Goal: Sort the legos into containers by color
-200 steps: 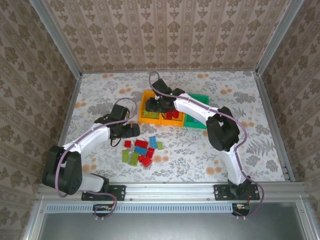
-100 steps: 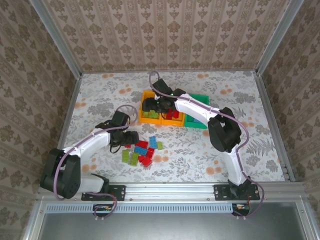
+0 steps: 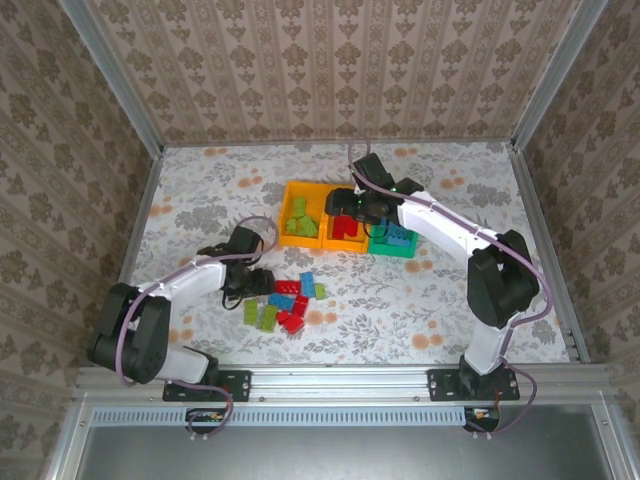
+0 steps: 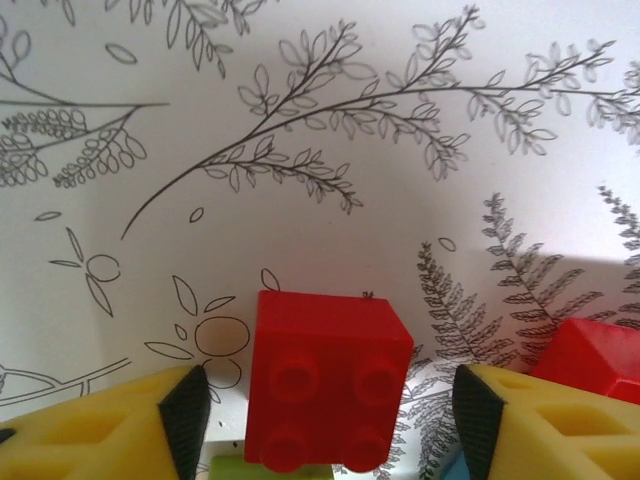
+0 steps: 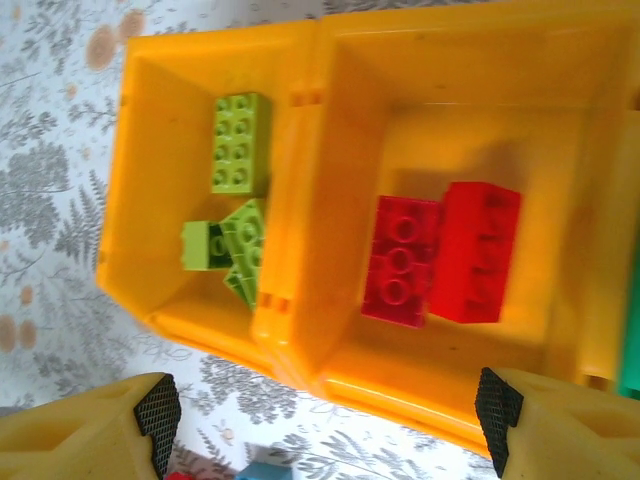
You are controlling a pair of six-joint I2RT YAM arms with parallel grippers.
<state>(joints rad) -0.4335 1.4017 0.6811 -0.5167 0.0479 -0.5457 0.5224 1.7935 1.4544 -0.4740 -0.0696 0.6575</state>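
My left gripper is spread wide with nothing in it. A red brick sits in the gap between its two yellow fingers, roughly centred and clear of both pads. It is a two-by-two block, near enough square, so I have no long axis to line up with. A sliver of lime brick shows at its near edge, and I can't tell whether the red one rests on it or only beside it. A second red brick lies near the right finger, outside the gap.

From overhead, that gripper is at the left edge of the loose pile on the bench, so the left arm is much the nearer to it.

The right gripper hangs above the bins, fingers apart and empty. Its wrist view looks down on the left orange bin, which holds lime bricks, and the middle orange bin, which holds two red bricks. The teal bin carries blue bricks.

I judge the next move is to close on the centred red brick and carry it up and to the right to the middle bin. A skewed descent could nudge its neighbours.
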